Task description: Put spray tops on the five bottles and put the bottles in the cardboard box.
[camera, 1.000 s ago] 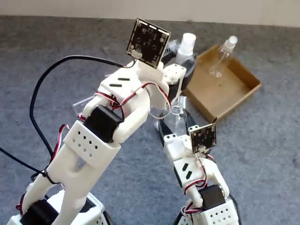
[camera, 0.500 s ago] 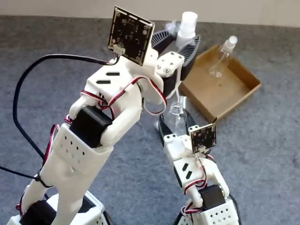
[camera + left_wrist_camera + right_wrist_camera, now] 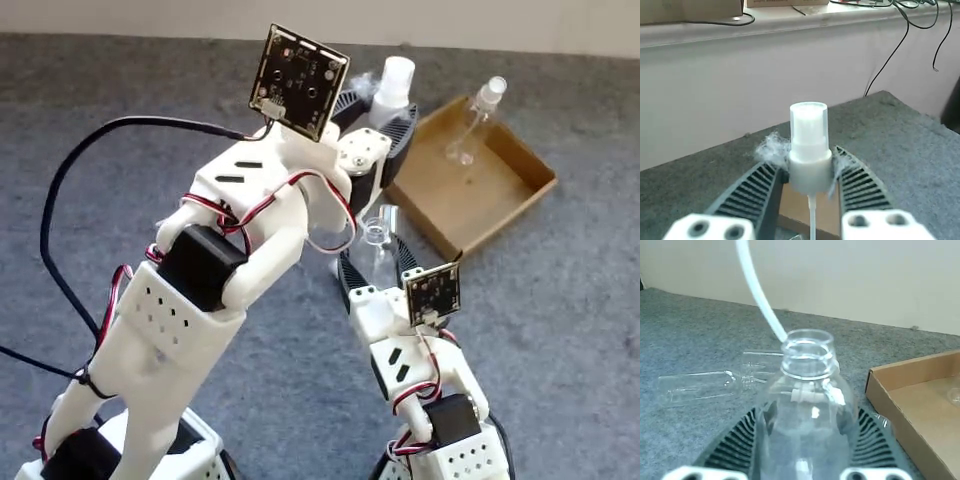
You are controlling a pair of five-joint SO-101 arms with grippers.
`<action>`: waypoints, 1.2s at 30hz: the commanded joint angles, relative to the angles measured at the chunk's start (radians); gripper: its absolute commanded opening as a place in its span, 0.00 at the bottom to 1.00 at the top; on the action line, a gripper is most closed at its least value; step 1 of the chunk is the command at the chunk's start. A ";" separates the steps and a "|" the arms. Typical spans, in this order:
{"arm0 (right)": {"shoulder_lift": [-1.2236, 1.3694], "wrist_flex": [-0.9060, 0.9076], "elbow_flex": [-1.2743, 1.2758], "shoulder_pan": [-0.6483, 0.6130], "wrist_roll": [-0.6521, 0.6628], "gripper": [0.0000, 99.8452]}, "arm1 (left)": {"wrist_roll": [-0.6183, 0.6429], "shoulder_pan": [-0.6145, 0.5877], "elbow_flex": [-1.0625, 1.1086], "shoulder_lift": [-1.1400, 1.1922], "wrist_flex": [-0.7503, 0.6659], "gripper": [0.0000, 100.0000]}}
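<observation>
Box (image 3: 492, 203): one capped bottle (image 3: 472, 128) | left hand (image 3: 809, 164): grips spray top (image 3: 809, 142) | right hand (image 3: 808, 416): grips open bottle (image 3: 807, 360)

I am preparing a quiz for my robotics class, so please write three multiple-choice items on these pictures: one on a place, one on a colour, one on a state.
1. Where does the capped bottle lie?
A. in the cardboard box
B. on a shelf
C. in a gripper

2. What colour is the spray top in the left gripper?
A. black
B. white
C. blue

3. How is the bottle that the right gripper holds?
A. lying, capped
B. upside down
C. upright, mouth open

Key: 1 A, the high view shows it resting on the box floor; 2 B, the left wrist view shows its white body; 3 C, the right wrist view shows its bare rim pointing up.
</observation>
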 commanded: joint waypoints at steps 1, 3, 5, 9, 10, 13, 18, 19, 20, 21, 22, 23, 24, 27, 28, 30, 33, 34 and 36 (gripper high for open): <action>-0.008 -0.021 0.157 0.012 -0.005 0.09 | 0.000 0.015 0.008 -0.021 -0.005 0.00; -0.008 -0.021 0.157 0.012 -0.005 0.09 | 0.000 0.016 0.008 -0.021 -0.005 0.00; -0.008 -0.021 0.157 0.012 -0.005 0.09 | 0.000 0.028 0.004 -0.021 -0.005 0.00; -0.008 -0.021 0.157 0.012 -0.005 0.09 | -0.006 0.022 -0.005 -0.022 -0.049 0.00; -0.008 -0.021 0.157 0.012 -0.005 0.09 | -0.005 0.021 -0.005 -0.022 -0.083 0.00; -0.008 -0.021 0.157 0.012 -0.005 0.09 | -0.002 0.001 0.002 -0.042 -0.169 0.00; -0.008 -0.021 0.157 0.012 -0.005 0.09 | -0.005 0.002 0.007 -0.107 -0.224 0.00; -0.008 -0.021 0.157 0.012 -0.005 0.09 | -0.005 0.002 0.008 -0.113 -0.224 0.00; -0.008 -0.021 0.157 0.012 -0.005 0.09 | -0.005 0.001 0.012 -0.114 -0.224 0.00; -0.008 -0.021 0.157 0.012 -0.005 0.09 | -0.005 -0.001 0.028 -0.117 -0.224 0.00; -0.008 -0.021 0.157 0.012 -0.005 0.09 | -0.005 -0.002 0.050 -0.122 -0.229 0.00; -0.008 -0.021 0.157 0.012 -0.003 0.09 | -0.005 0.001 0.070 -0.124 -0.230 0.00; -0.008 -0.021 0.157 0.012 -0.003 0.09 | -0.003 0.001 0.088 -0.124 -0.230 0.00; -0.008 -0.021 0.157 0.012 -0.003 0.09 | -0.002 0.001 0.151 -0.124 -0.230 0.00; -0.008 -0.021 0.157 0.012 -0.003 0.09 | -0.002 0.001 0.166 -0.124 -0.232 0.00; -0.008 -0.021 0.157 0.012 -0.003 0.09 | -0.002 0.001 0.191 -0.124 -0.232 0.00; -0.008 -0.021 0.157 0.012 -0.003 0.09 | -0.002 0.002 0.203 -0.124 -0.229 0.00; -0.008 -0.021 0.157 0.012 -0.003 0.09 | -0.002 0.002 0.205 -0.124 -0.226 0.00; -0.008 -0.021 0.157 0.012 -0.003 0.09 | 0.002 0.002 0.209 -0.124 -0.224 0.00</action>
